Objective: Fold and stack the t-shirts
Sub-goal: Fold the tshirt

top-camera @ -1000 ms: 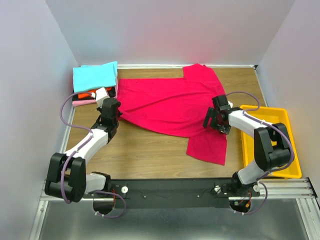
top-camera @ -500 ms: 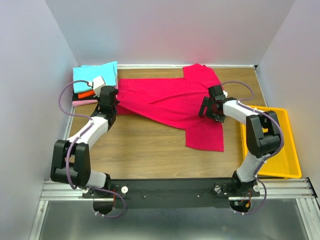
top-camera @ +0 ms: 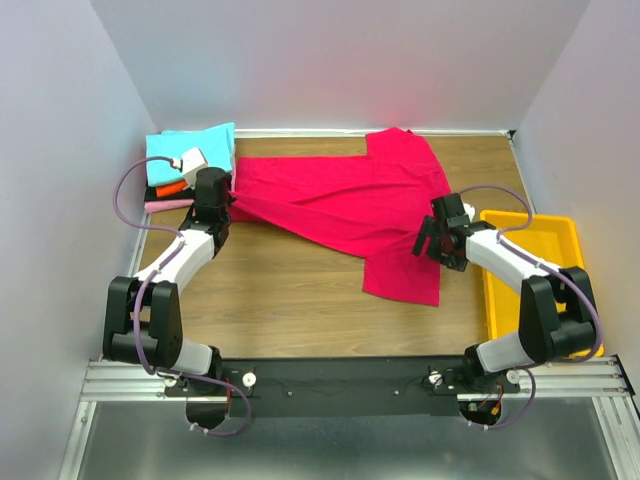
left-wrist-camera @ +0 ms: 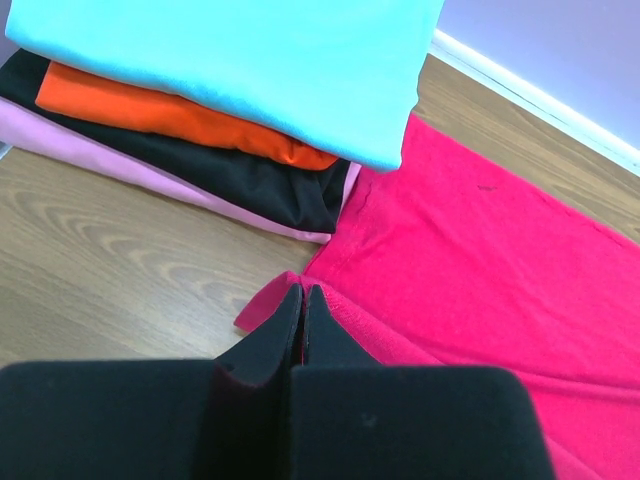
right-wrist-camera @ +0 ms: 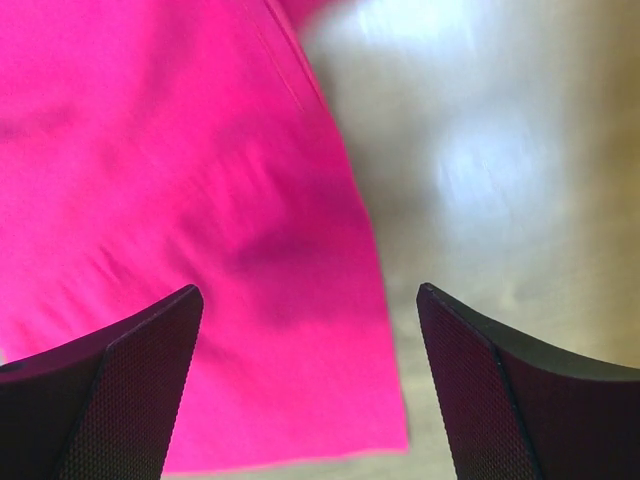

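The large crimson t-shirt (top-camera: 340,205) lies spread across the back of the table, with a flap hanging toward the front right. My left gripper (top-camera: 222,197) is shut on its left edge, seen pinched between the fingers in the left wrist view (left-wrist-camera: 303,292). Just beyond is the folded stack: cyan shirt (left-wrist-camera: 250,60) on top, then orange-red (left-wrist-camera: 170,110), black (left-wrist-camera: 240,175) and pink (left-wrist-camera: 100,145). The stack also shows at the back left (top-camera: 190,150). My right gripper (top-camera: 432,245) is open and empty above the crimson shirt's right edge (right-wrist-camera: 170,180).
A yellow plastic bin (top-camera: 555,235) stands at the right edge of the table, next to my right arm. Bare wood table (top-camera: 280,290) lies in front of the shirt. White walls close in the back and both sides.
My left gripper moved back and left toward the stack, holding the shirt's edge. My right gripper swung back, then came forward and right. The shirt's front flap shifted left.
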Motion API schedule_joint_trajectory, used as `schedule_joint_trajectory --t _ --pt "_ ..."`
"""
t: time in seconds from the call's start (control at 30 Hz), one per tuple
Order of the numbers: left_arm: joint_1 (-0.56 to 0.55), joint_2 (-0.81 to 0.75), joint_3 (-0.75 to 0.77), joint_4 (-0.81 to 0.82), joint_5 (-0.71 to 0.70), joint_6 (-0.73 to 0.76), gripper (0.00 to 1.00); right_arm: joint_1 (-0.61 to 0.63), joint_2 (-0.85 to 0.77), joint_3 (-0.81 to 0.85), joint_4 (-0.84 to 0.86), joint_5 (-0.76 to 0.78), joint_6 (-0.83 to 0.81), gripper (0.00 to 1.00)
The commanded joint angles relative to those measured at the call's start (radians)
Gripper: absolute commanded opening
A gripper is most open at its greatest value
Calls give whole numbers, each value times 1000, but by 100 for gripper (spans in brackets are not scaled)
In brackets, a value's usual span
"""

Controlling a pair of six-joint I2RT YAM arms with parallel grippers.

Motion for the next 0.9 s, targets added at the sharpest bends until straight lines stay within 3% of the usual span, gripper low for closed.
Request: schedule_joint_trajectory --t 0.0,0.3,0.87 --pt "14 -22 -14 37 25 16 0 3 -74 -76 -71 -69 66 90" --pt "21 -25 -15 44 42 18 0 11 -190 -179 -176 -92 118 75" --pt "31 -29 -18 43 59 18 0 122 -180 -196 -208 -58 208 56"
